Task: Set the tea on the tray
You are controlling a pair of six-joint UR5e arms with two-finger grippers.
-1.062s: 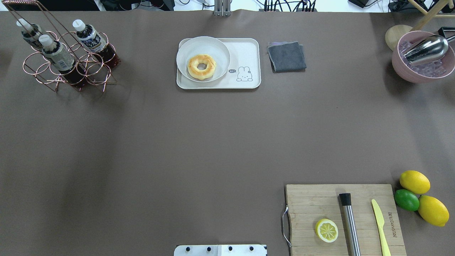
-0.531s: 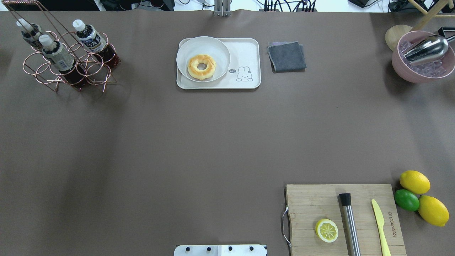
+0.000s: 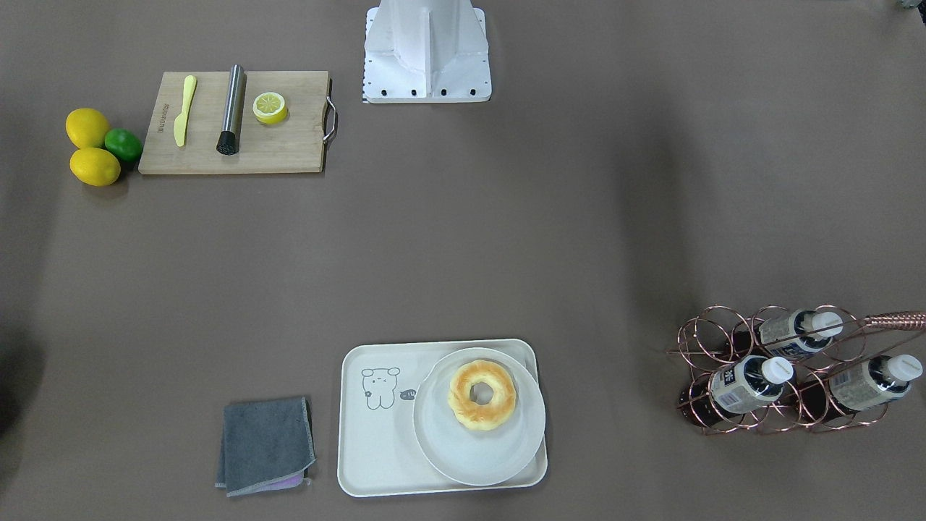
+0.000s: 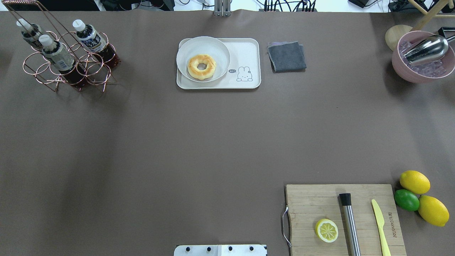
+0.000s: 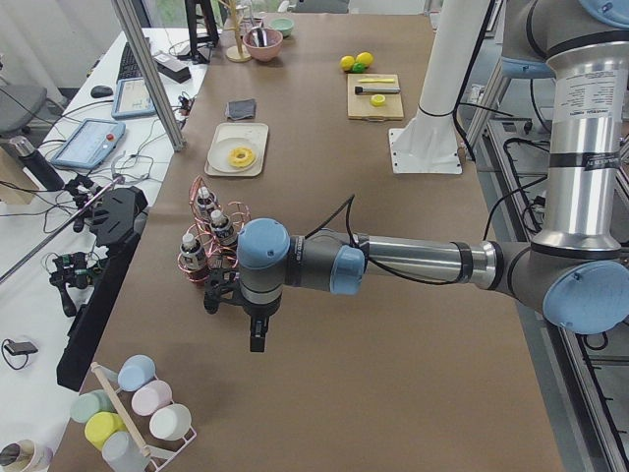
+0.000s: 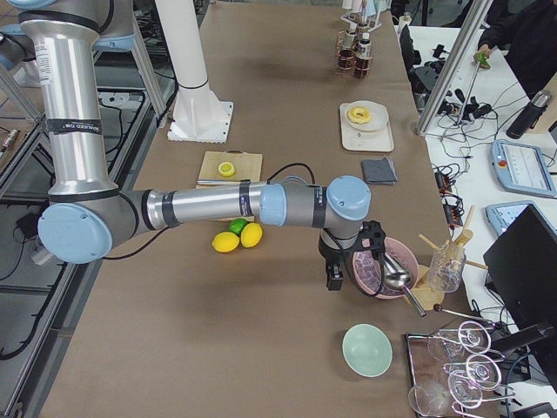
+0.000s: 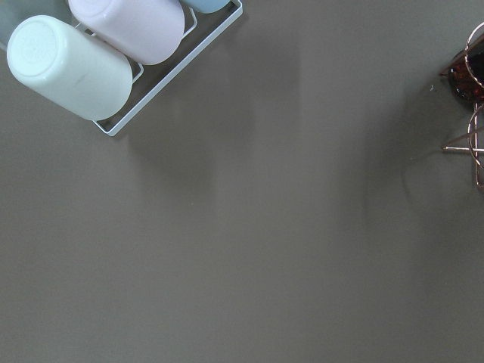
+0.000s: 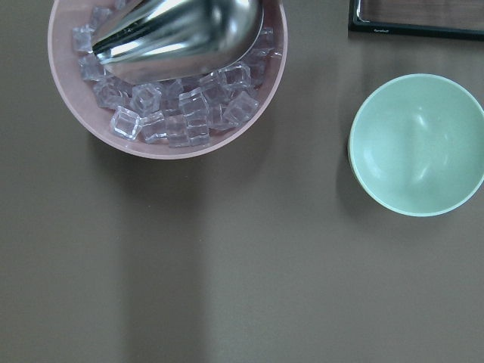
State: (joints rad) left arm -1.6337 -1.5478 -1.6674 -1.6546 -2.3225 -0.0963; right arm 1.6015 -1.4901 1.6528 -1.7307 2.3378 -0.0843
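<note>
currently, the tea [image 4: 89, 36] is standing cap-up in a copper wire rack [image 4: 37, 65] at the table's far left corner, together with two more bottles of the same kind. nothing is resting yet on the bare part of the tray [image 4: 245, 51]. the tray is sitting at the far middle of the table, well apart from the rack. a round plate [image 4: 215, 46] carrying a doughnut [image 4: 201, 66] is taking up its left half, so only the half with the cartoon drawing is offering room.

the left gripper [image 5: 257, 332] is hanging over bare table near the rack, on the side away from the tray. from this side view alone one cannot tell whether its jaws are apart or together. the right gripper [image 6: 335, 277] is hanging beside the pink ice bowl [image 6: 383, 270] at the other end, and its jaw state cannot be told either. all three bottles are sitting in the rack, so neither gripper is carrying tea.

the step in hand is judged to be the left arm's approach to a bottle. recommended procedure:
- coming down from above with jaws spread, and closing on the neck or upper body above the wire rings.
- picking the bottle nearest the tray, since the other two are crowding close behind it.
- lifting straight up until the base is clearing the rings. a sideways pull is likely to drag the light rack along.
- keeping clear of the rack's tall handle [image 3: 895, 319] while rising.
- setting the bottle down upright on the drawing side, apart from the plate's rim.
</note>
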